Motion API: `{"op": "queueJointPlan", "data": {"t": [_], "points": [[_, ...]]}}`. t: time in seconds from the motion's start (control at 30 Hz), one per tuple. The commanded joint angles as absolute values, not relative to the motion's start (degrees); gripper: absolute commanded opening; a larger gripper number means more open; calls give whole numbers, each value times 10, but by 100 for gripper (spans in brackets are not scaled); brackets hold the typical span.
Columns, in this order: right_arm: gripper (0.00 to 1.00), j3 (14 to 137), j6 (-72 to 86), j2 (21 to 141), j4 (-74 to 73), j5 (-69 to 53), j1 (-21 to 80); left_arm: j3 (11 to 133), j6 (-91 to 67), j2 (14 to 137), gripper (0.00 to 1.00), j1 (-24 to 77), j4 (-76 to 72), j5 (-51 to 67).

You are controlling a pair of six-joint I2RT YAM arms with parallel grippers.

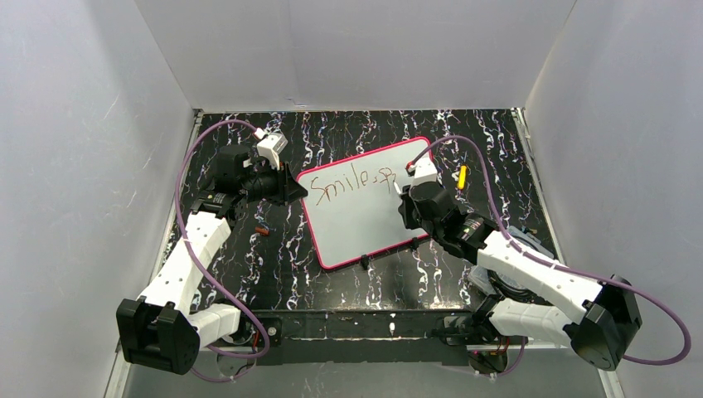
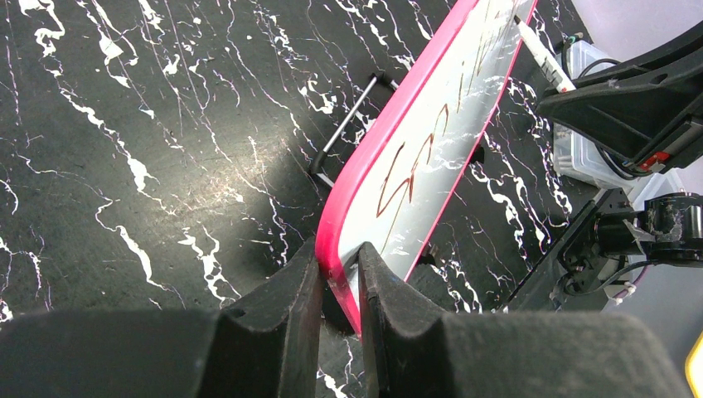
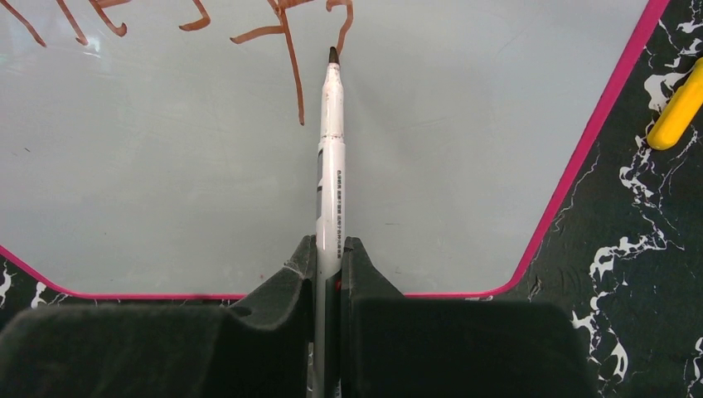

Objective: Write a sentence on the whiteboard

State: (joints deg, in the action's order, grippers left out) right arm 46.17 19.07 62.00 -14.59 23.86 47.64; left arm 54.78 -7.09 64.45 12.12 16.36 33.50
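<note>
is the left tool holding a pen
No, the left tool is clamped on the pink-framed edge of the whiteboard, while the pen sits in the right tool.

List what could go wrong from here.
1. Left pincer grips only a corner of the whiteboard frame; pen pressure might pivot the board.
2. Right pincer holds the marker far back from its tip, so it could tilt in the grip and skew the lettering.

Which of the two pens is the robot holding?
The white marker in the right gripper, tip at the whiteboard; the yellow pen lies loose beside it.
</note>
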Motion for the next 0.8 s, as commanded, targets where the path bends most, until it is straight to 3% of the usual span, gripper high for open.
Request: {"op": "queueJointPlan", "data": {"t": [0.0,0.77], "points": [[1,480,178,629,-100,256,474,554,-51,643,0,124,164,328],[1,466,171,578,-111,299,473,554,-51,642,0,124,165,328]]}}
